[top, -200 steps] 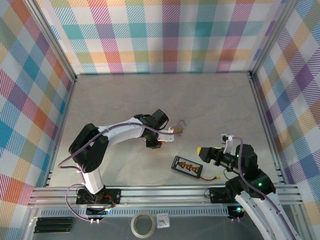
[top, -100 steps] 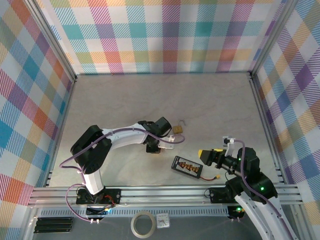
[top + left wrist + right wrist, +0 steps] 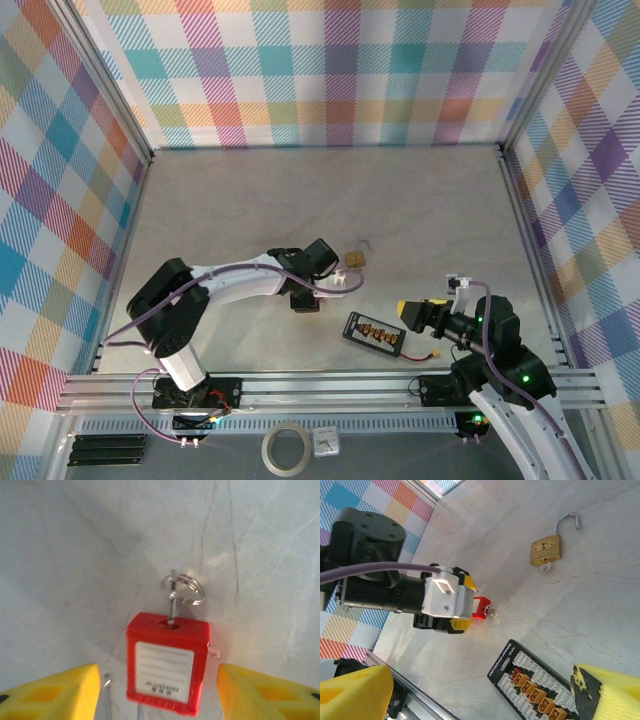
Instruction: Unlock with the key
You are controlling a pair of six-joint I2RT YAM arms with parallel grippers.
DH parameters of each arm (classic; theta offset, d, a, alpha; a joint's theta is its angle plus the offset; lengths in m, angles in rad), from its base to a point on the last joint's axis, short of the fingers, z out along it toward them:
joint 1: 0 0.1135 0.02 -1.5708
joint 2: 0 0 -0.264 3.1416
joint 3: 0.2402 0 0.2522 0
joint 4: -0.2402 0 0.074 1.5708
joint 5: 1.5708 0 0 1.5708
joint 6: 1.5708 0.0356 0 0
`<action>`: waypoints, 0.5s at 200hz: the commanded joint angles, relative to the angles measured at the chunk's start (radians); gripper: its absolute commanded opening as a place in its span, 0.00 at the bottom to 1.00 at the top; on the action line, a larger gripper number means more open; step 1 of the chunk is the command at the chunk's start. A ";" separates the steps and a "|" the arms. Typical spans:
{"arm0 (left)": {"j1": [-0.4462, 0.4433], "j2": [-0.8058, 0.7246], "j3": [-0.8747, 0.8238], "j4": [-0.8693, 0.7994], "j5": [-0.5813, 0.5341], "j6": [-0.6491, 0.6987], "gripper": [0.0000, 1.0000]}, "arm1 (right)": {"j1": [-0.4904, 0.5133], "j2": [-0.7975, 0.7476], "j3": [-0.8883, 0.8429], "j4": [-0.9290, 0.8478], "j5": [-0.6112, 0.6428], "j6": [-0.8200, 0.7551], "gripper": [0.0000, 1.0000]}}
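Observation:
A red padlock (image 3: 167, 662) with a white label lies flat on the table, between the yellow fingers (image 3: 50, 692) of my left gripper (image 3: 159, 680). The jaws stand wide and touch nothing. The thin silvery key (image 3: 172, 604) sticks in the keyhole on the lock's far end, with its ring (image 3: 186, 587) resting on the table. In the right wrist view the red padlock (image 3: 481, 607) pokes out from under the left gripper (image 3: 457, 605). My right gripper (image 3: 482, 690) hangs open and empty to the right, above the table (image 3: 250, 200).
A brass padlock (image 3: 546, 550) with its shackle swung open lies beyond the red one, also visible in the top view as the brass padlock (image 3: 357, 258). A black connector board (image 3: 375, 333) with orange plugs lies between the two grippers. Aluminium rails edge the table.
My left gripper has barely moved. The right gripper stayed in place.

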State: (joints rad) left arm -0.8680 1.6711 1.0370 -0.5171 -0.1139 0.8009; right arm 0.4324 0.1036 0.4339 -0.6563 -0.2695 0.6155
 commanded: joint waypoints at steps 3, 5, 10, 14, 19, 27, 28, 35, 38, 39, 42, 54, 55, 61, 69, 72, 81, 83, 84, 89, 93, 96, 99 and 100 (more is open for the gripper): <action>0.016 -0.108 -0.006 0.039 0.038 -0.096 0.65 | 0.003 -0.012 0.037 -0.002 0.000 -0.016 0.91; 0.018 -0.115 -0.007 0.040 0.037 -0.105 0.65 | 0.003 -0.012 0.037 -0.002 0.000 -0.016 0.92; 0.021 -0.133 -0.010 0.045 0.036 -0.132 0.66 | 0.003 -0.012 0.037 -0.002 -0.002 -0.017 0.91; 0.024 -0.147 -0.011 0.049 0.037 -0.156 0.66 | 0.003 -0.012 0.038 -0.004 -0.002 -0.017 0.92; 0.029 -0.165 -0.010 0.049 0.037 -0.192 0.67 | 0.003 -0.012 0.038 -0.003 -0.002 -0.017 0.92; 0.039 -0.192 -0.002 0.045 0.039 -0.268 0.67 | 0.003 -0.012 0.040 -0.006 -0.003 -0.019 0.92; 0.040 -0.197 0.000 0.042 0.039 -0.278 0.68 | 0.003 -0.012 0.039 -0.006 -0.003 -0.019 0.92; 0.056 -0.218 0.012 0.034 0.033 -0.373 0.69 | 0.003 -0.013 0.042 -0.009 -0.003 -0.020 0.92; 0.063 -0.227 0.018 0.029 0.034 -0.419 0.70 | 0.003 -0.013 0.042 -0.010 -0.002 -0.020 0.92; 0.068 -0.229 0.020 0.025 0.037 -0.434 0.70 | 0.003 -0.013 0.043 -0.010 -0.002 -0.020 0.92; 0.076 -0.238 0.026 0.016 0.044 -0.480 0.70 | 0.003 -0.013 0.043 -0.011 -0.002 -0.020 0.92; 0.110 -0.259 0.048 -0.035 0.091 -0.672 0.70 | 0.003 -0.015 0.043 -0.008 0.000 -0.020 0.91; 0.113 -0.259 0.048 -0.041 0.093 -0.689 0.70 | 0.003 -0.015 0.044 -0.008 0.000 -0.020 0.91; 0.122 -0.265 0.056 -0.072 0.104 -0.780 0.68 | 0.003 -0.015 0.043 -0.007 0.000 -0.022 0.92; 0.126 -0.272 0.059 -0.115 0.116 -0.889 0.66 | 0.003 -0.015 0.043 -0.006 0.002 -0.018 0.92; 0.127 -0.275 0.057 -0.128 0.124 -0.932 0.64 | 0.003 -0.015 0.043 -0.006 0.002 -0.017 0.92; 0.126 -0.291 0.032 -0.153 0.140 -1.060 0.58 | 0.003 -0.015 0.042 -0.003 0.003 -0.014 0.92; 0.126 -0.295 0.025 -0.158 0.143 -1.093 0.58 | 0.003 -0.015 0.041 -0.003 0.003 -0.013 0.92; 0.126 -0.298 0.022 -0.160 0.145 -1.106 0.58 | 0.003 -0.015 0.041 -0.002 0.003 -0.013 0.92; 0.127 -0.309 0.004 -0.174 0.152 -1.174 0.58 | 0.002 -0.015 0.042 -0.002 0.001 -0.013 0.92; 0.126 -0.319 -0.010 -0.182 0.154 -1.227 0.57 | 0.003 -0.015 0.040 -0.002 0.001 -0.011 0.92; 0.127 -0.327 -0.020 -0.188 0.152 -1.268 0.56 | 0.003 -0.015 0.040 -0.002 0.001 -0.009 0.92; 0.126 -0.335 -0.035 -0.190 0.151 -1.308 0.55 | 0.003 -0.015 0.040 0.000 0.001 -0.008 0.91; 0.127 -0.339 -0.039 -0.191 0.151 -1.319 0.55 | 0.003 -0.015 0.039 0.000 0.000 -0.008 0.91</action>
State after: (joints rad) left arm -0.7406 1.3872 1.0626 -0.5827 -0.0212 -0.0593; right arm 0.4324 0.1024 0.4480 -0.6605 -0.2691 0.6128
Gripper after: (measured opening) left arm 0.571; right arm 0.914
